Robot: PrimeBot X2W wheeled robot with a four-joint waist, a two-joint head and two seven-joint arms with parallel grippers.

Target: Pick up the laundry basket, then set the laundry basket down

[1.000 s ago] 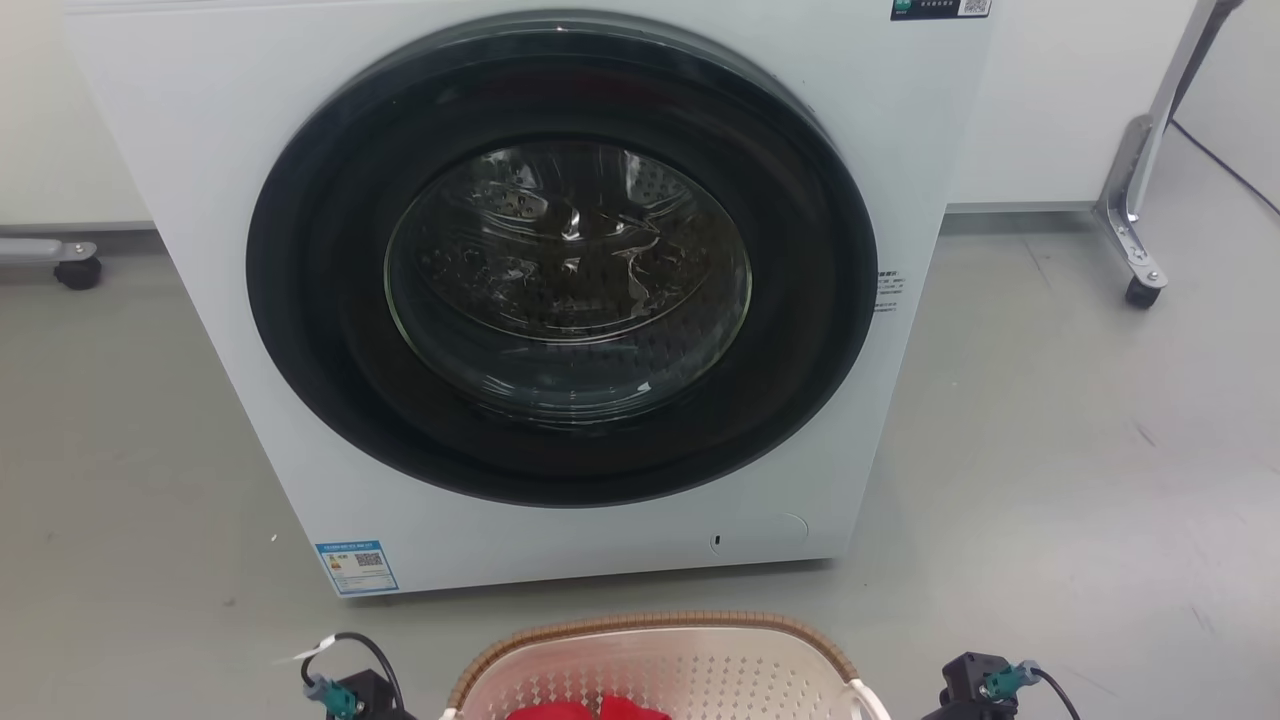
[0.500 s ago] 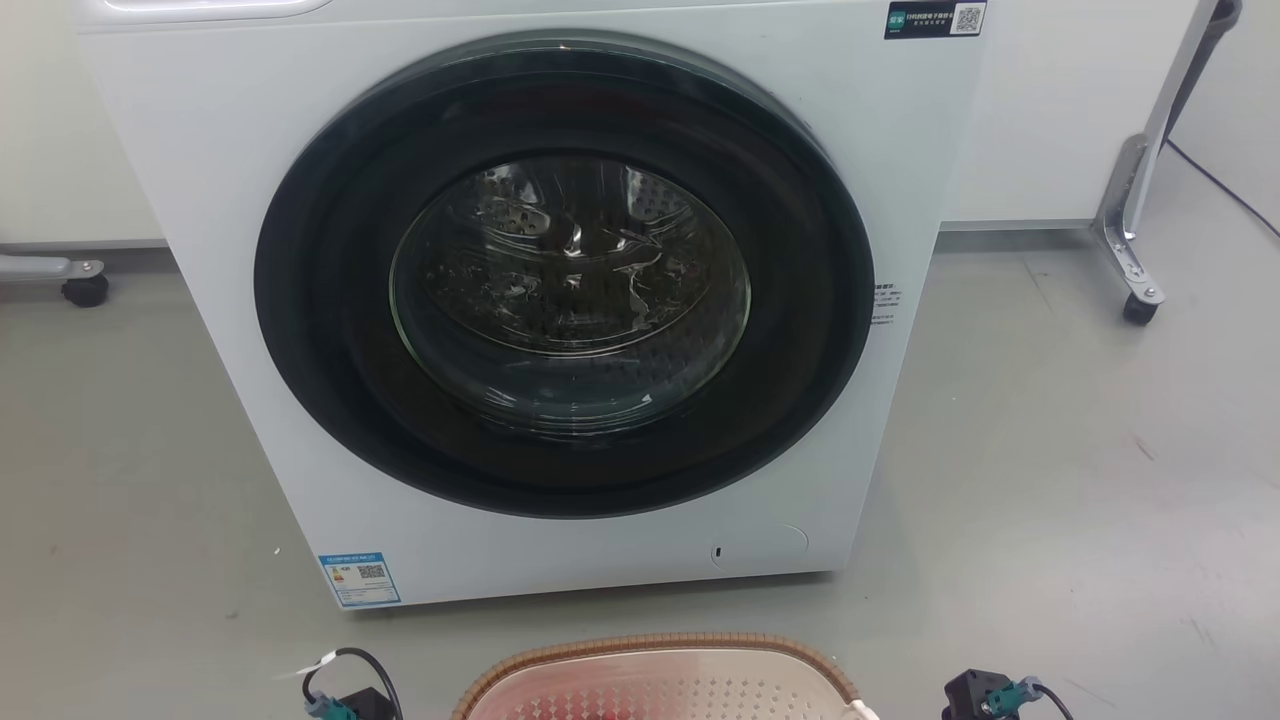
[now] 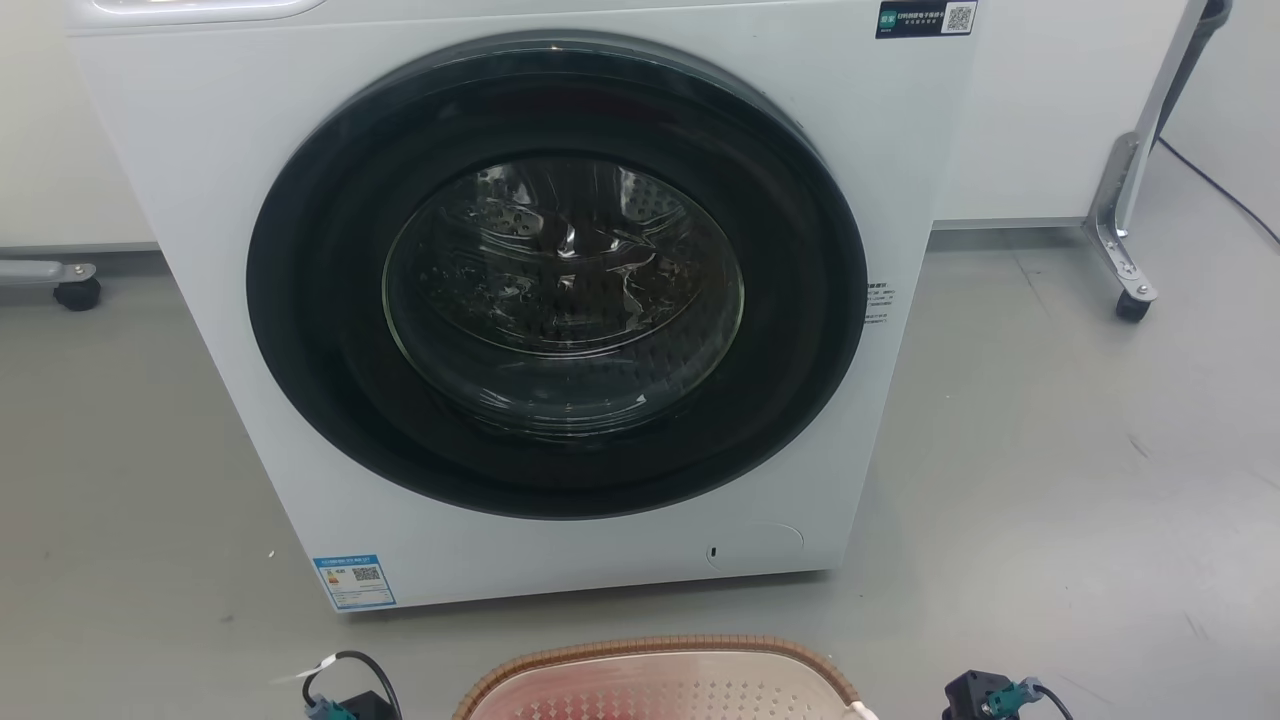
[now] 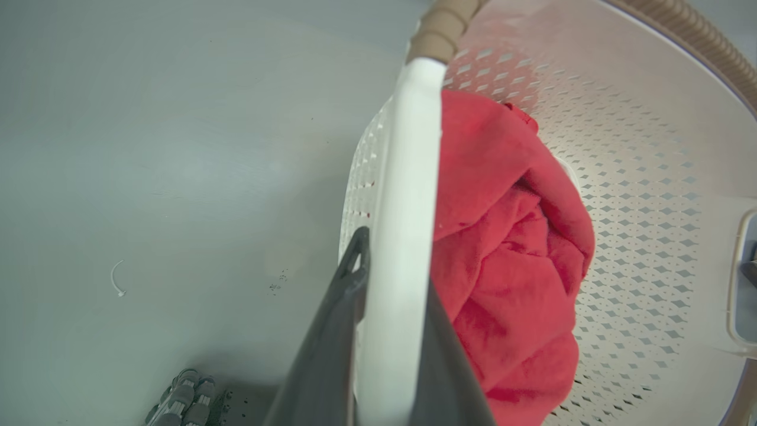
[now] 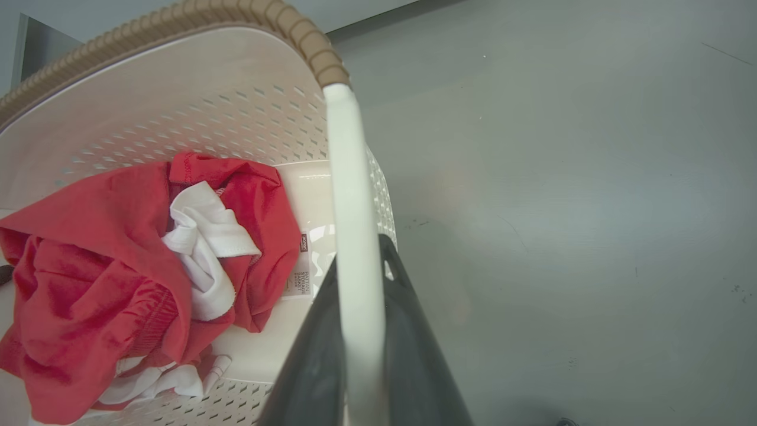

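1. Slides the whole head view down a little against a second ago, washing machine [image 3: 180, 200] and laundry basket [image 3: 660, 690] alike, so credits the camera, not the things; loses the red garment [image 4: 508, 248] past that view's bottom edge.
2. Finds next to nothing altered over the last half second; reads that as a settled two-handed hold, with the set-down probably yet to come. Cannot tell whether the base is clear of the floor [image 3: 1050, 450].
3. Pinches one white side handle [image 4: 408, 177] between the dark fingers of the left gripper [image 4: 393, 278], jaws pressed onto it from either side; clamps the opposite handle [image 5: 346, 165] the same way in the right gripper [image 5: 361, 260].
4. Places the basket directly before the robot, near the machine's closed round door [image 3: 560, 290] but apart from it, with the red garment and a white garment [image 5: 201, 248] heaped inside.
5. Sets it all on smooth grey flooring, faintly scuffed, against a pale wall [image 3: 1040, 120] — adds a metal stand leg [image 3: 1118, 205] on a caster [image 3: 1132, 305] well off to the right, and another caster to the left.
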